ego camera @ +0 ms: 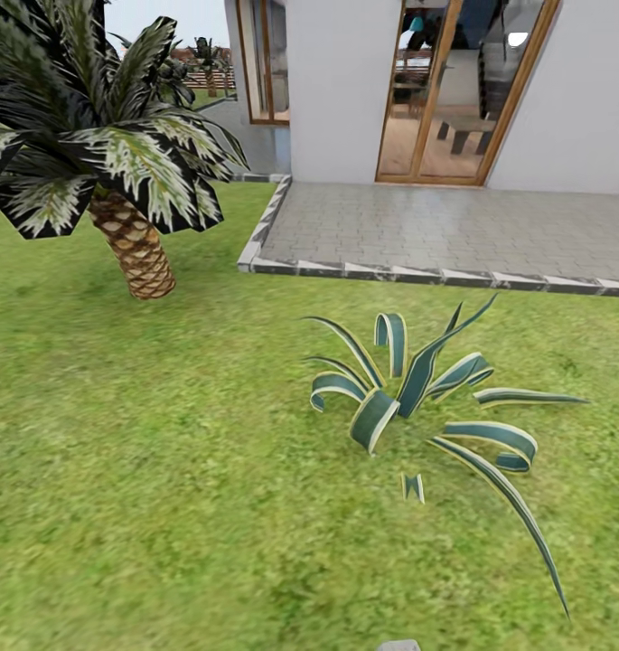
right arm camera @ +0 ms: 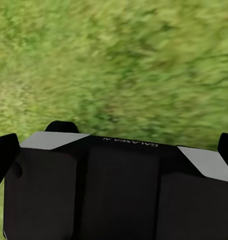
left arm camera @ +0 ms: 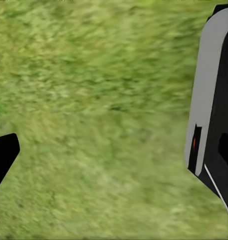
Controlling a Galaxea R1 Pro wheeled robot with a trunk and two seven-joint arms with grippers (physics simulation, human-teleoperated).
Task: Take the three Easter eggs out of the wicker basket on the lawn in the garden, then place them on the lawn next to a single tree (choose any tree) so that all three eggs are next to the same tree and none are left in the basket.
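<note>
1. Both wrist views look down on blurred grass. The left pincer (left arm camera: 114, 150) has a dark fingertip at each side with bare turf between, so it stands apart and empty. The right wrist view is mostly the robot's own black base (right arm camera: 114, 190); dark tips show at the edges, but I cannot tell how that pincer stands.
2. The arms seem tucked for driving.
3. Nearest in the head view lies the lawn (ego camera: 146, 506), then a striped agave (ego camera: 408, 398).
4. Farther left stands a palm (ego camera: 133, 244) with a scaly trunk, a suitable tree.
5. Beyond are the grey patio (ego camera: 436, 231) and white house (ego camera: 336, 90).
6. Eggs and basket are out of sight, so their orientation cannot be told.
</note>
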